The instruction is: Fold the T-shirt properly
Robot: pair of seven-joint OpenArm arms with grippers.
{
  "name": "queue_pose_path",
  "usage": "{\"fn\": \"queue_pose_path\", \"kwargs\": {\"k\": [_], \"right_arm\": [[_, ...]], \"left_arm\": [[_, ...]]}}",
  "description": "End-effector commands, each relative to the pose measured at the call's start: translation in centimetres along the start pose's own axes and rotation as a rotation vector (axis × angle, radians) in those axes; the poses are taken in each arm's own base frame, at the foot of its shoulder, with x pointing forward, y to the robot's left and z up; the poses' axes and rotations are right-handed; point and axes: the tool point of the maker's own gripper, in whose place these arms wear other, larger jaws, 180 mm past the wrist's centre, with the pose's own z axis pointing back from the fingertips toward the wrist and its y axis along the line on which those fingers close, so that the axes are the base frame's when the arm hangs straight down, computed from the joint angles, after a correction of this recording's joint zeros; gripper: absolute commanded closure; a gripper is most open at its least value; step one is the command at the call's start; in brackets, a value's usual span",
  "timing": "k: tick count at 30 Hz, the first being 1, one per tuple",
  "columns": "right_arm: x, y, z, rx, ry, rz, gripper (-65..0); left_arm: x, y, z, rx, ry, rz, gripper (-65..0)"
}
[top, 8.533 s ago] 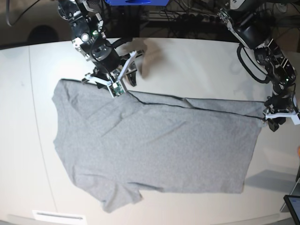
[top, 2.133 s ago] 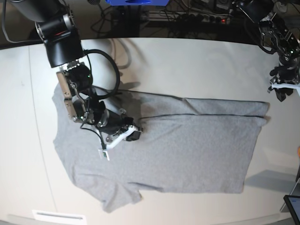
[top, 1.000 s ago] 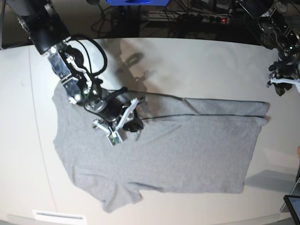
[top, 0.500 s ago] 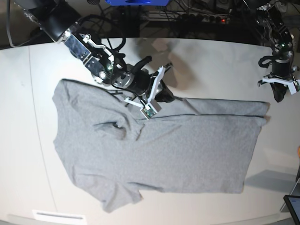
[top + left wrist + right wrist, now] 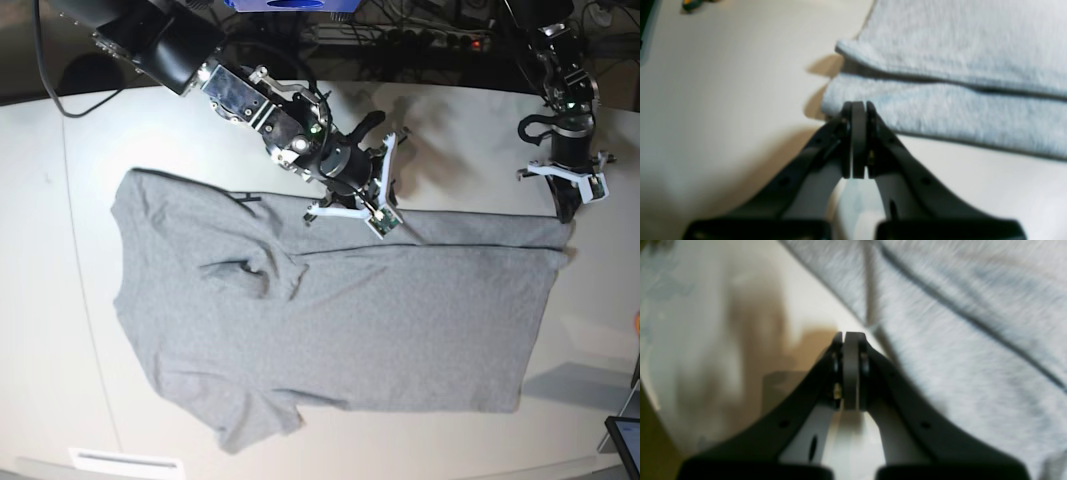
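- While the T-shirt (image 5: 330,320) lies mostly flat on the surface (image 5: 450,130), its far edge is doubled over into a narrow fold, and a small pucker sits near the left.
- Left end effector (image 5: 855,110) is closed and empty, just at the folded corner.
- Right end effector (image 5: 848,340) is likewise closed on nothing, at the fold's edge.
- Soft, limp cloth likely sags and bunches; pinching corners or hems seems best.
- Bare surface beyond the far edge leaves room to move.
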Motion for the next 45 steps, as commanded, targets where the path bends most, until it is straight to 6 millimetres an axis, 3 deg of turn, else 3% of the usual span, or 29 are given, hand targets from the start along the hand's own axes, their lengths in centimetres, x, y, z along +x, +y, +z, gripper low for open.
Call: {"fn": "queue_pose_path", "kwargs": {"k": [1, 6, 14, 20, 31, 36, 39, 42, 45], "right_arm": [[2.3, 0.2, 0.2, 0.0, -0.062, 0.004, 0.0], [3.0, 0.9, -0.1, 0.012, -0.074, -0.004, 0.0], [4.0, 1.6, -1.2, 0.02, -0.071, -0.007, 0.0], [4.5, 1.9, -1.3, 0.025, -0.079, -0.006, 0.0], [4.8, 1.9, -1.4, 0.024, -0.083, -0.001, 0.0], [4.8, 1.9, -1.4, 0.024, -0.083, -0.001, 0.0], [4.7, 1.9, -1.4, 0.025, -0.082, -0.002, 0.0], [4.3, 1.7, -1.5, 0.021, -0.07, -0.002, 0.0], [3.5, 1.6, -1.9, 0.016, -0.048, -0.004, 0.0]], "left_arm": [[2.4, 0.9, -0.2, 0.012, -0.081, -0.003, 0.0], [3.6, 1.1, -0.3, 0.015, -0.14, 0.006, 0.0], [3.2, 1.2, -2.1, 0.019, -0.124, 0.028, 0.0], [4.3, 2.1, -2.8, 0.027, -0.136, 0.011, 0.0], [-0.4, 3.2, -3.5, 0.068, 0.0, 0.075, 0.0], [-1.7, 1.7, -3.8, 0.003, 0.089, 0.103, 0.0], [-1.3, 1.2, -3.6, -0.018, 0.104, 0.084, 0.0], [-0.5, 0.2, -2.0, -0.051, 0.12, 0.054, 0.0], [0.9, 0.5, 0.0, -0.045, 0.107, 0.114, 0.0]]}}
